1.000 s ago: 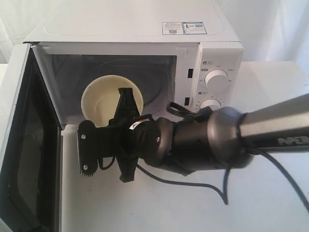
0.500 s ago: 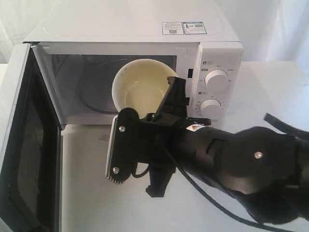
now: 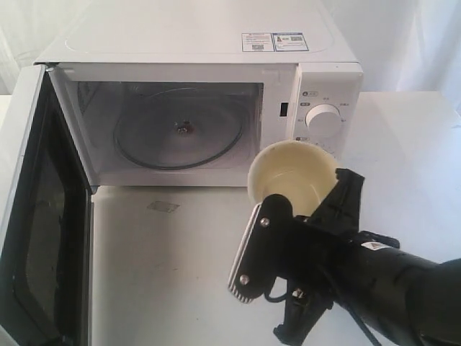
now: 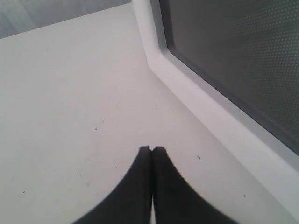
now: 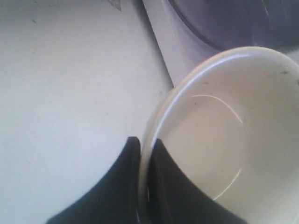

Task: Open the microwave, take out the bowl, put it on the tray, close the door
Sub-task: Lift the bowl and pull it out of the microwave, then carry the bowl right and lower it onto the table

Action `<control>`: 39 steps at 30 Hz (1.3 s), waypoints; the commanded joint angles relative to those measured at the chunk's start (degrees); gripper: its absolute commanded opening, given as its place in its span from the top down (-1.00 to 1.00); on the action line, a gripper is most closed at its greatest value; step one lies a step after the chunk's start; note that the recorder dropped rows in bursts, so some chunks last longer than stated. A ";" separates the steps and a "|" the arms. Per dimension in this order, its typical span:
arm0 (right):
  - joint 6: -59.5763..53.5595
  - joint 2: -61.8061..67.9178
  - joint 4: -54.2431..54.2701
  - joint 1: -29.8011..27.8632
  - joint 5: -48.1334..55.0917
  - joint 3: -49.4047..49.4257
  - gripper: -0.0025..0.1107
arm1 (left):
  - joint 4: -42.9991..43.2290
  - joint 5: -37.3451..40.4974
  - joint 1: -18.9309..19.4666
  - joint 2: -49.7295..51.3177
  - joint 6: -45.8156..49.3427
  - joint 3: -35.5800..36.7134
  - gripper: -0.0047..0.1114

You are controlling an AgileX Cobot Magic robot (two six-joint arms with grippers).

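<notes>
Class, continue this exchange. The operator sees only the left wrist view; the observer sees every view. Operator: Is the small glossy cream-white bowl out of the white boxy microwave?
Observer: Yes; the small glossy cream-white bowl is outside the white boxy microwave, in front of its narrow dial panel.
Operator: What holds it?
Observer: The right gripper, shut on its rim.
Operator: Is anything inside the oven?
Observer: Only the bare round glass turntable shows.

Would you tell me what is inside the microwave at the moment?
Only the round glass turntable lies inside the microwave, with its small hub at the centre. The bowl is outside, in front of the dial panel. The cavity's ceiling cannot be seen.
</notes>
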 commanded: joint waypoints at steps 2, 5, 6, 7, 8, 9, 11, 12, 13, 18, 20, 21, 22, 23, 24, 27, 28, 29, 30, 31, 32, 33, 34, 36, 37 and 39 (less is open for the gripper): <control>-1.61 -3.13 3.26 1.31 -10.82 0.21 0.96 | -0.53 0.04 0.02 -0.19 -0.40 0.19 0.92; -1.61 -4.13 5.61 1.72 -8.98 0.21 0.96 | -0.53 0.04 0.02 -0.19 -0.40 0.19 0.92; -1.61 -4.13 5.61 1.72 -8.16 0.21 0.96 | -0.53 0.04 0.02 -0.19 -0.40 0.19 0.92; -1.61 -4.19 5.61 1.72 -6.53 0.69 0.96 | -0.53 0.04 0.02 -0.19 -0.40 0.19 0.92; -1.61 -4.19 5.61 1.72 -5.28 0.84 0.96 | -0.53 0.04 0.02 -0.19 -0.40 0.19 0.92; -1.61 -4.19 5.61 1.72 -3.88 0.86 0.96 | -0.53 0.04 0.02 -0.19 -0.40 0.19 0.92; -0.75 -4.19 5.61 1.72 0.23 0.86 0.96 | -0.53 0.04 0.02 -0.19 -0.40 0.19 0.92; -0.75 -4.19 5.61 1.72 2.06 0.86 0.96 | -0.53 0.04 0.02 -0.19 -0.40 0.19 0.92; 0.02 -4.19 5.61 1.72 3.22 0.86 0.96 | -0.53 0.04 0.02 -0.19 -0.40 0.19 0.92; 1.03 -4.19 5.61 1.72 10.05 0.86 0.96 | -0.53 0.04 0.02 -0.19 -0.40 0.19 0.92; 0.93 -4.19 5.61 1.72 14.66 0.86 0.96 | -0.53 0.04 0.02 -0.19 -0.40 0.19 0.92; 0.93 -4.19 5.61 1.72 14.79 0.96 0.96 | -0.53 0.04 0.02 -0.19 -0.40 0.19 0.92; 3.12 -4.19 5.61 1.72 14.94 0.95 0.96 | -0.53 0.04 0.02 -0.19 -0.40 0.19 0.92; 3.89 -4.19 5.61 1.72 15.38 1.28 0.96 | -0.53 0.04 0.02 -0.19 -0.40 0.19 0.92; 5.79 -4.19 5.61 1.59 17.20 2.04 0.96 | -0.53 0.04 0.02 -0.19 -0.40 0.19 0.92; 16.61 -3.96 -0.54 1.31 21.54 4.73 0.96 | -0.53 0.04 0.02 -0.19 -0.40 0.19 0.92; 20.51 -3.96 -4.63 0.56 22.45 4.99 0.96 | -0.53 0.04 0.02 -0.19 -0.40 0.19 0.92; 28.07 -3.96 -14.34 -0.62 24.73 5.20 0.96 | -0.53 0.04 0.02 -0.19 -0.40 0.19 0.92; 34.39 -3.96 -21.91 -1.69 26.44 5.20 0.96 | -0.53 0.04 0.02 -0.19 -0.40 0.19 0.92; 41.85 -3.96 -30.41 -3.75 28.58 4.83 0.96 | -0.53 0.04 0.02 -0.19 -0.40 0.19 0.92; 45.21 -3.96 -35.07 -5.01 29.77 4.71 0.96 | -0.53 0.04 0.02 -0.19 -0.40 0.19 0.92; 50.12 -3.96 -40.40 -7.58 30.38 4.35 0.96 | -0.53 0.04 0.02 -0.19 -0.40 0.19 0.92; 51.78 -4.09 -41.41 -9.16 30.47 4.33 0.96 | -0.53 0.04 0.02 -0.19 -0.40 0.19 0.92; 51.52 -4.59 -42.65 -10.46 30.47 4.22 0.96 | -0.53 0.04 0.02 -0.19 -0.40 0.19 0.92; 51.52 -4.59 -44.32 -10.46 30.47 4.22 0.96 | -0.53 0.04 0.02 -0.19 -0.40 0.19 0.92; 51.52 -4.46 -45.65 -10.46 29.77 3.97 0.96 | -0.53 0.04 0.02 -0.19 -0.40 0.19 0.92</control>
